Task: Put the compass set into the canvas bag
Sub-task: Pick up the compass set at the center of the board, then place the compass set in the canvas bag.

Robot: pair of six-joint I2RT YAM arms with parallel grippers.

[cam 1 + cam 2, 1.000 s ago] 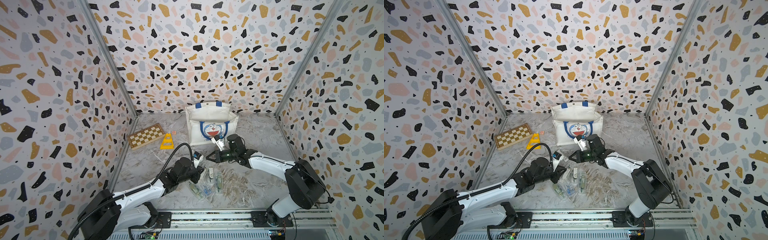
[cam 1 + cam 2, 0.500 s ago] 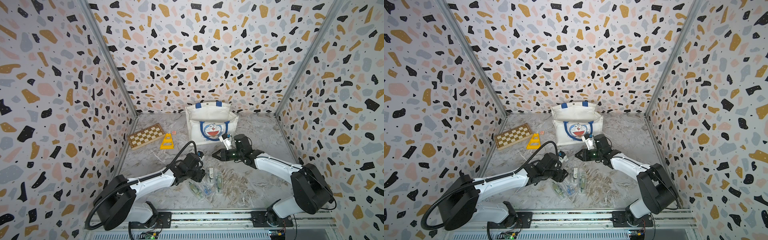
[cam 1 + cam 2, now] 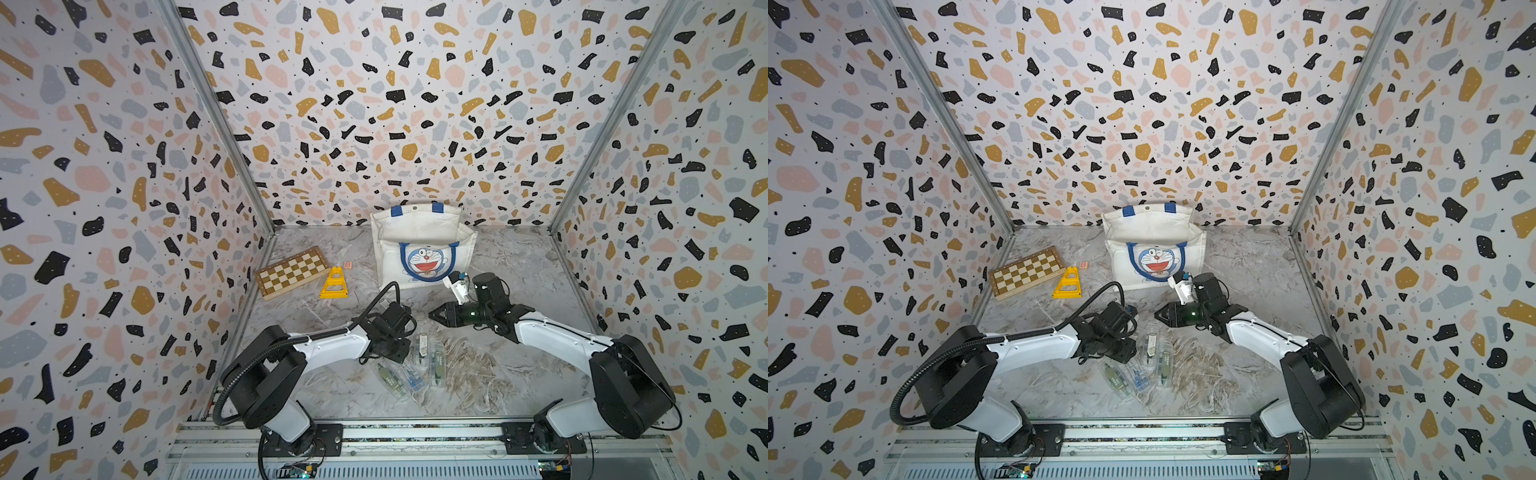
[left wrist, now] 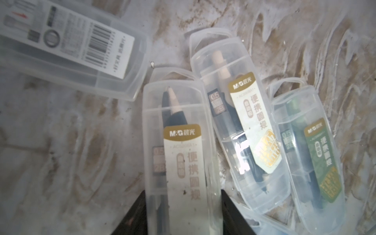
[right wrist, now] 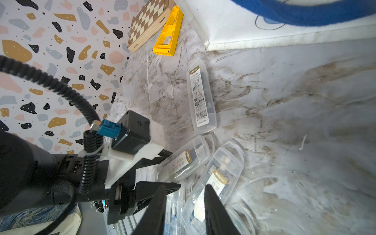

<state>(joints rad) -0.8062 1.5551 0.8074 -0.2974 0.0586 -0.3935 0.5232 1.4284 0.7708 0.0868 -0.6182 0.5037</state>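
Found compass set (image 4: 183,154), in its clear case, lying flat on surface (image 3: 519,374) among other clear cases (image 4: 242,126), one touching its side; well apart from canvas bag (image 3: 419,232), standing at the back. Noted left end effector (image 4: 182,193) closed on the case's long sides, near one end. Noted right end effector (image 5: 185,186) slightly apart, empty, near the bag's front. Advise lifting straight up, slowly, to shed the neighbour; expect slick plastic to pivot. Suggest carrying level and lowering through the bag mouth before release.
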